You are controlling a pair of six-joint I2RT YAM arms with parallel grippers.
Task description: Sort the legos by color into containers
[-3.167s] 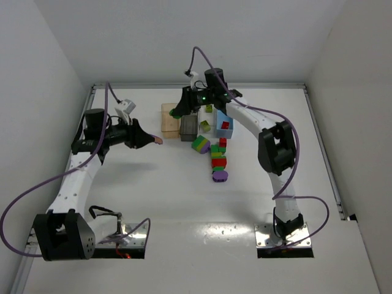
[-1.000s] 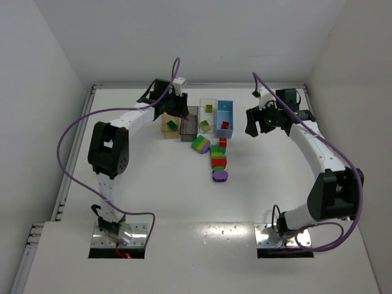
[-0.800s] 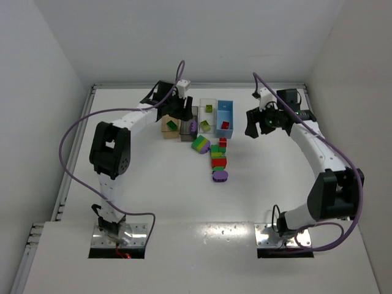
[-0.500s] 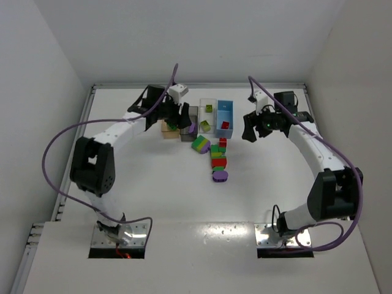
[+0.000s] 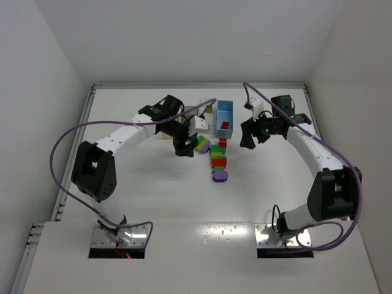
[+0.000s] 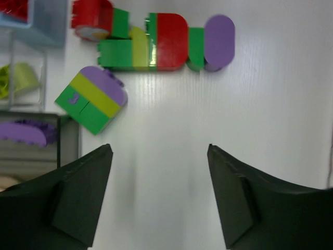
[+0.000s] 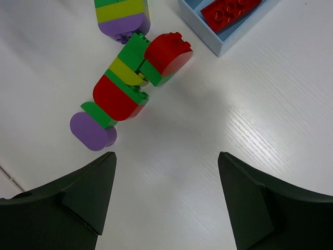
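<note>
We see a chain of stuck bricks (image 6: 156, 49), red, dark green, lime and purple, lying on the worktop (image 6: 166, 120). A smaller green-lime-purple stack (image 6: 91, 107) lies near it. A purple brick (image 6: 23, 133) lies in the smoky grey bin (image 6: 67, 140), and a red brick (image 7: 231, 10) in the light blue bin (image 7: 223, 46). The left end effector (image 6: 158, 172) and right end effector (image 7: 166, 166) both hang with fingers apart, holding nothing. A second ago the left one was over the bins; it has since drawn back over the worktop.
</note>
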